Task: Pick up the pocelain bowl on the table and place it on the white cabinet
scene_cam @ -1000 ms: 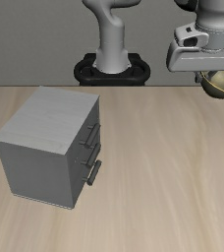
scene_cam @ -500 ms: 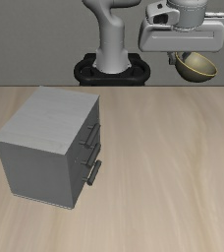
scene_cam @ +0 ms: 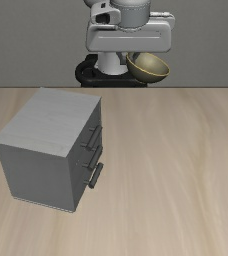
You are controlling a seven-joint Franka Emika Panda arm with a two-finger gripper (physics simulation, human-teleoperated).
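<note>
The porcelain bowl (scene_cam: 149, 68), clenched in the jaws and held aloft, was found carried toward the exterior view's left, nearer the white cabinet (scene_cam: 51, 120), placement being still outstanding.

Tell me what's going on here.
The robot arm has the bowl gripped in its tool and holds it up in the air, clear of the table. The bowl hangs tilted, above and toward the exterior view's right of the grey cabinet. The cabinet stands on the table at the exterior view's left, and its top is bare, so the bowl has not yet been set on it.
</note>
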